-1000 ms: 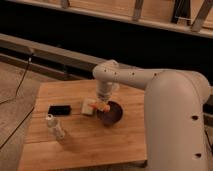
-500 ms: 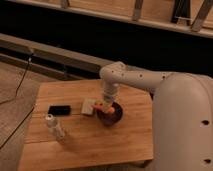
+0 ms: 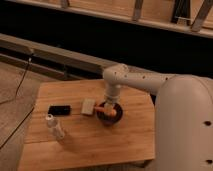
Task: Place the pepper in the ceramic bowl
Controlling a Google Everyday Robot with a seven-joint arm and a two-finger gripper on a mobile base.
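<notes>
We see a wooden tabletop (image 3: 90,140) of pale planks. Just right of its centre sits the smooth, round, dark ceramic bowl (image 3: 111,118). The claw (image 3: 109,106) hangs directly over it; its opening we cannot tell. The glossy orange pepper (image 3: 107,110) shows at the bowl's rim, under the claw.

The big white arm (image 3: 150,82) reaches in from the right, bends at a rounded elbow joint (image 3: 116,75), and drops its wrist (image 3: 112,94) straight down. The claw (image 3: 110,107) hangs at the bottom, pointing downward, low over the bench.
</notes>
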